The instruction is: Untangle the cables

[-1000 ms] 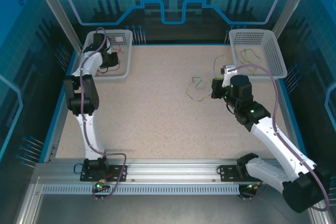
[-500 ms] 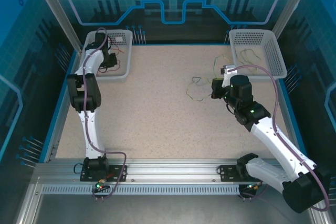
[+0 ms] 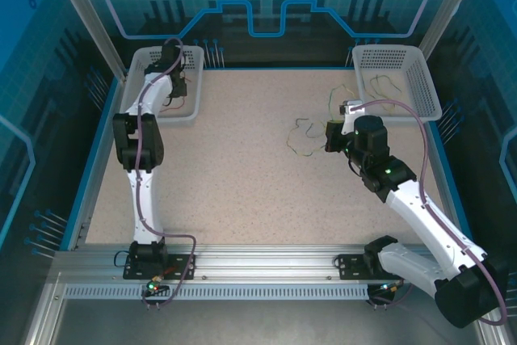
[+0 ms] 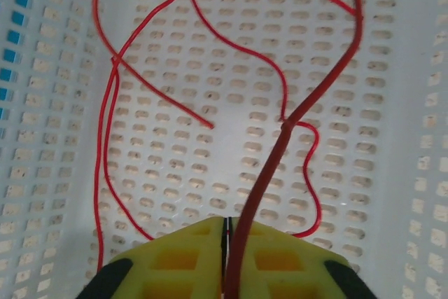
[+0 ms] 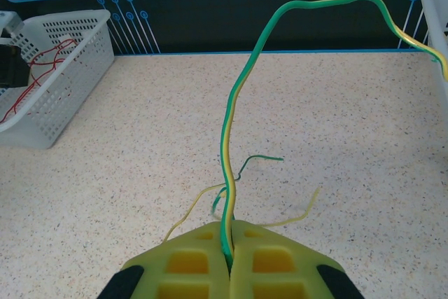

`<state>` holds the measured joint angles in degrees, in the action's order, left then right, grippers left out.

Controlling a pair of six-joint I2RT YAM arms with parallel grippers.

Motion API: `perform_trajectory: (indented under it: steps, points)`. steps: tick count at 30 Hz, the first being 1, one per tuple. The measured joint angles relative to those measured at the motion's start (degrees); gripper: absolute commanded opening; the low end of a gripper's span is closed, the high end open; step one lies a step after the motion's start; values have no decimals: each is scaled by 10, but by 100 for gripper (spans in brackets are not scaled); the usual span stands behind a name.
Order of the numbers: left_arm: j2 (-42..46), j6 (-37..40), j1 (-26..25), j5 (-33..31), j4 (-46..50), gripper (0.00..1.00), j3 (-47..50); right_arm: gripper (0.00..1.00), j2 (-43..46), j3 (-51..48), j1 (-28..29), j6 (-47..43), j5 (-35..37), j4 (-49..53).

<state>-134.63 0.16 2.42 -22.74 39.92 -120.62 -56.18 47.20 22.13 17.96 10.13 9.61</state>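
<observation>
Cables (image 3: pixel 303 122) are split by colour: the left gripper (image 4: pixel 226 225) is clamped on a red cable (image 4: pixel 280 146) inside the far-left basket (image 3: pixel 161 117), likely sorting it there. The right gripper (image 5: pixel 229 232) pinches a yellow-green cable (image 5: pixel 234 117) raised off the table (image 3: pixel 242 183), probably to draw it free. Both cables' far ends are cut off.

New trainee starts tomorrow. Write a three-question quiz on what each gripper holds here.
1. True or false: the left gripper is shut on a red cable.
2. The right gripper grips a cable coloured: A red, B yellow-green, C purple.
3. Fill in: the red cable's loops lie in a white perforated ____.

Key: 1 true. 2 B, the yellow-green cable. 3 basket.
</observation>
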Motion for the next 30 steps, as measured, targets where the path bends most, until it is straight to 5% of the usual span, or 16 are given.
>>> perform_trajectory:
  steps: [4, 20, 22, 25, 30]
  points:
    - [20, 5, -5, -2, -24, 43, 50, 0, 0, 0, 0, 0, 0, 3]
    - [314, -24, -15, 26, -116, 59, 247, 0, 16, 0, 0, 0, -4, 6]
    - [388, -32, -35, 47, -147, 62, 319, 0, 16, 0, 4, -3, -25, 6]
    - [514, -34, -103, 97, -235, 82, 460, 0, 15, 1, 19, -7, -60, 1]
    - [663, -48, -212, 274, -486, 82, 717, 0, 2, 19, 26, -2, -116, -7]
